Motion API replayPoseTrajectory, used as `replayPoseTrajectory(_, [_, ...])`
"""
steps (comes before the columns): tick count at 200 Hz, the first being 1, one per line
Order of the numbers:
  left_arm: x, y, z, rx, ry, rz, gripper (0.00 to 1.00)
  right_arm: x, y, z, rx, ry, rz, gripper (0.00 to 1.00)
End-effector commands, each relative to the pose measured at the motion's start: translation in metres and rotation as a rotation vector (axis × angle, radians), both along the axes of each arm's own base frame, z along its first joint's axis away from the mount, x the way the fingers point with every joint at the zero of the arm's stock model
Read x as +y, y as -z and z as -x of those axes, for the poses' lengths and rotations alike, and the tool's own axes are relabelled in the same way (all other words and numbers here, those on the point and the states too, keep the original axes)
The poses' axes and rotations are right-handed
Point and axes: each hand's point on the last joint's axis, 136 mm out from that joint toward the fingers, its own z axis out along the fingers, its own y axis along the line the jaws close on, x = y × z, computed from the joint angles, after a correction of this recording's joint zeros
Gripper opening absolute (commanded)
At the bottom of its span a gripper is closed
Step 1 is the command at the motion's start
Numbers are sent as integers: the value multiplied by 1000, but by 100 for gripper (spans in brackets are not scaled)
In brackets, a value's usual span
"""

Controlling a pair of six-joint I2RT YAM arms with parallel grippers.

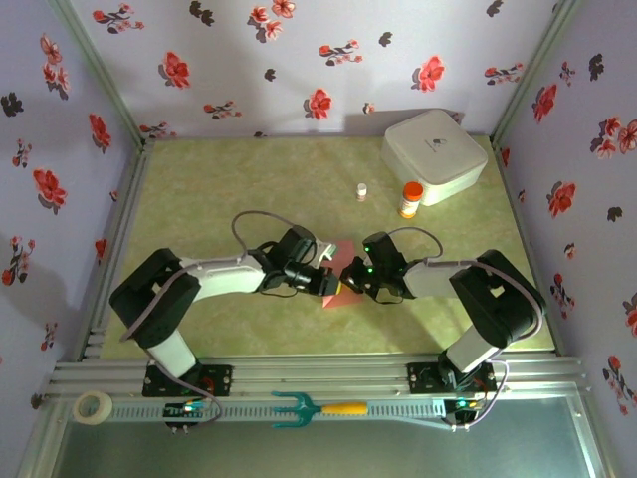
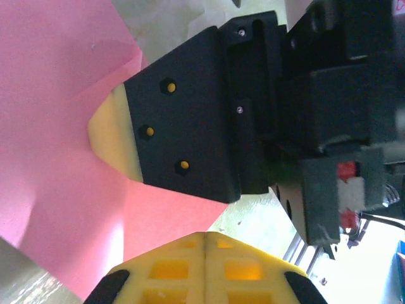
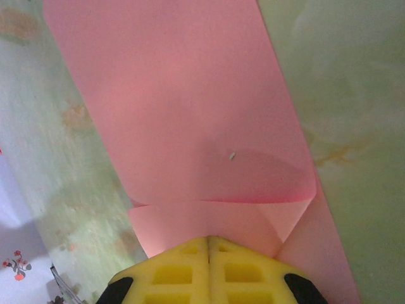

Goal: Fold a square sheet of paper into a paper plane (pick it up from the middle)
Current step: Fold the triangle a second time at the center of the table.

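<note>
The square sheet of paper lies pink on the table's middle, between both arms. In the right wrist view the paper has its near edge curled over into a flap with slanted corner folds. My right gripper is shut, its yellow tips against that flap. In the left wrist view a right fingertip presses on the paper. My left gripper is shut too, its tips at the sheet's edge with nothing visible between them. From above, the left gripper and right gripper nearly touch. A paper plane is out of view.
A white rounded box stands at the back right, with an orange pill bottle and a small white bottle in front of it. A teal fork and a tape roll lie on the front rail.
</note>
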Motion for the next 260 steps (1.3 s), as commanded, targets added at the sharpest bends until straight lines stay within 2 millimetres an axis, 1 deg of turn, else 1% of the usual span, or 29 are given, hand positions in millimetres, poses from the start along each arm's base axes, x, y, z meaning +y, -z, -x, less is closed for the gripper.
replayPoseTrajectory(1, [-4,8,10,72,27,-18,0,-25,25,14,79,48,107,1])
replayPoseTrajectory(77, [0,34,14,107,38,-73,0,-25,27,14,79,51,106,1])
replayPoseTrajectory(149, [7,44,18,120,27,-83,0,-25,31,16,90,45,113,1])
replayPoseTrajectory(215, [22,60,34,168,27,-109,0,-27,35,18,96,48,123,1])
replayPoseTrajectory(229, [27,63,40,190,25,-115,0,-28,35,18,96,49,124,1])
replayPoseTrajectory(260, [33,59,50,200,22,-97,0,-29,36,18,96,50,130,1])
